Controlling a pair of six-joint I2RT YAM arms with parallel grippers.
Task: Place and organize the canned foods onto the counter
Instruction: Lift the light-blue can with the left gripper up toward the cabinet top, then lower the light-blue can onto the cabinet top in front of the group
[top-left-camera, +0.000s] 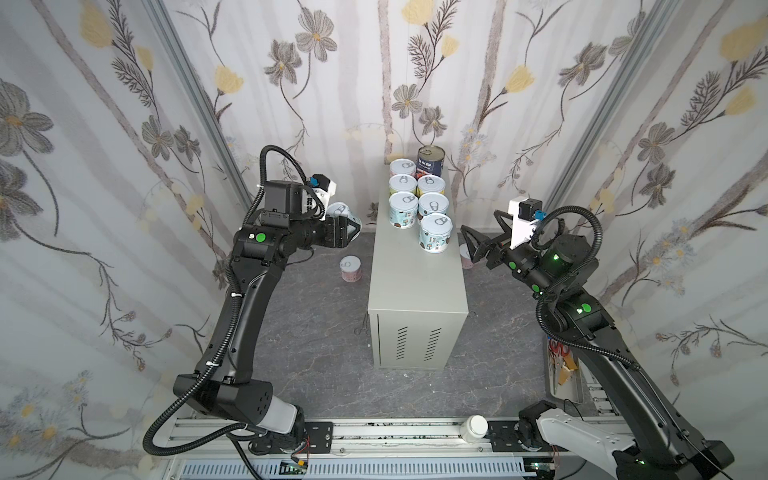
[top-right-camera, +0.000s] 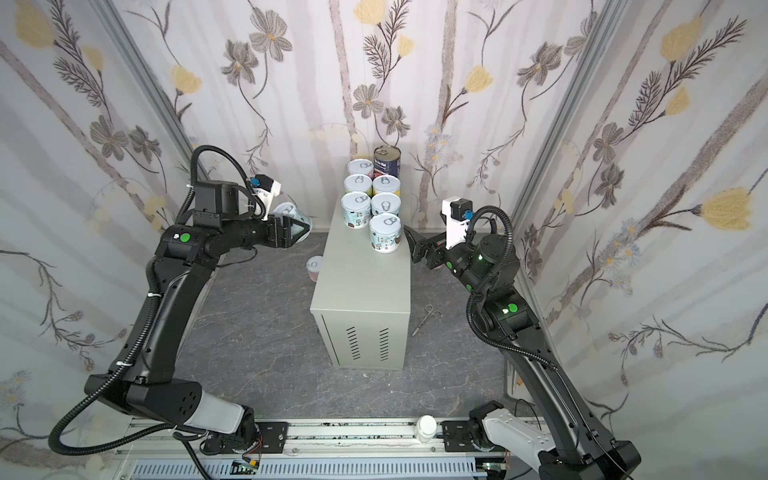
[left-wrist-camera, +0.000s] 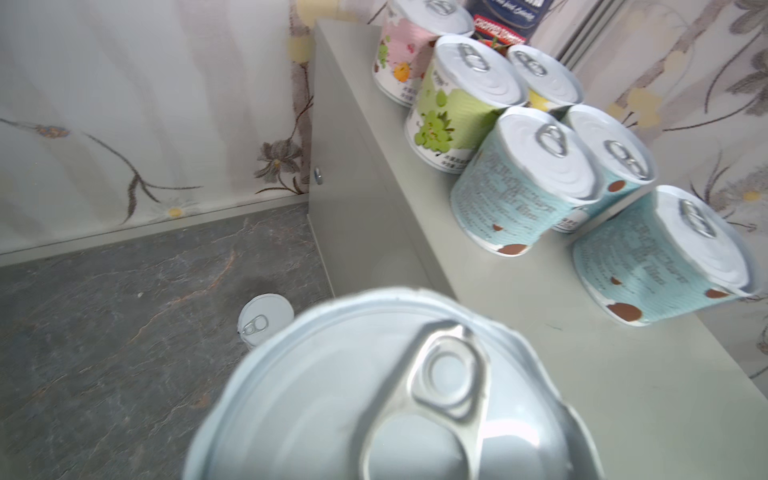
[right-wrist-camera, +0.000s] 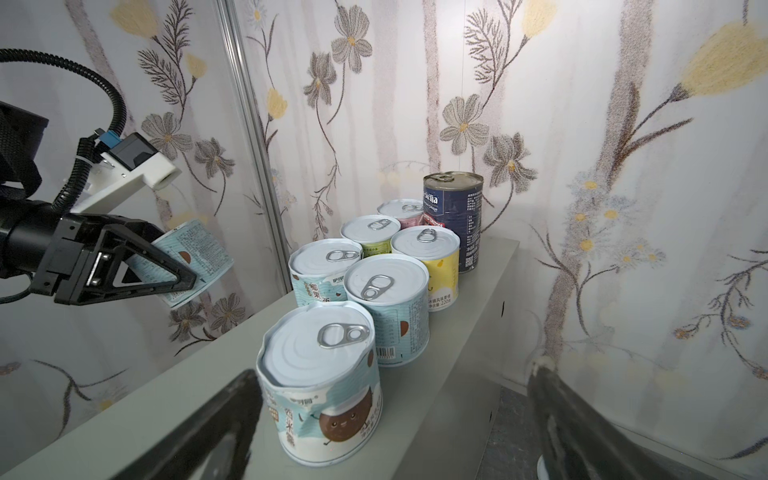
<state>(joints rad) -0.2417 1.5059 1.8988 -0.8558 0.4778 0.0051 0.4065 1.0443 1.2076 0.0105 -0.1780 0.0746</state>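
Overhead, we see the counter (top-left-camera: 415, 291), a tall grey metal box on the dark floor. Seven canned foods stand in two rows on its far end. The tall tomato can (top-left-camera: 431, 160) is at the back beside a rear pink can (top-left-camera: 402, 167). Next come a green can (top-left-camera: 402, 185) and a yellow can (top-left-camera: 431, 186), then two blue cans (top-left-camera: 403, 208), then a dented can (top-left-camera: 435, 230) nearest us. Left of the counter, the left gripper (top-left-camera: 353, 226) pinches a held blue can (top-left-camera: 340, 212), tilted and raised clear of the floor, apart from the counter. Below it, a floor pink can (top-left-camera: 351, 268) stands near the counter's left wall. Right of the counter, the right gripper (top-left-camera: 478, 222) hangs spread wide and empty, near the dented can. A half-hidden can (top-left-camera: 466, 255) sits low beside the counter's right wall.
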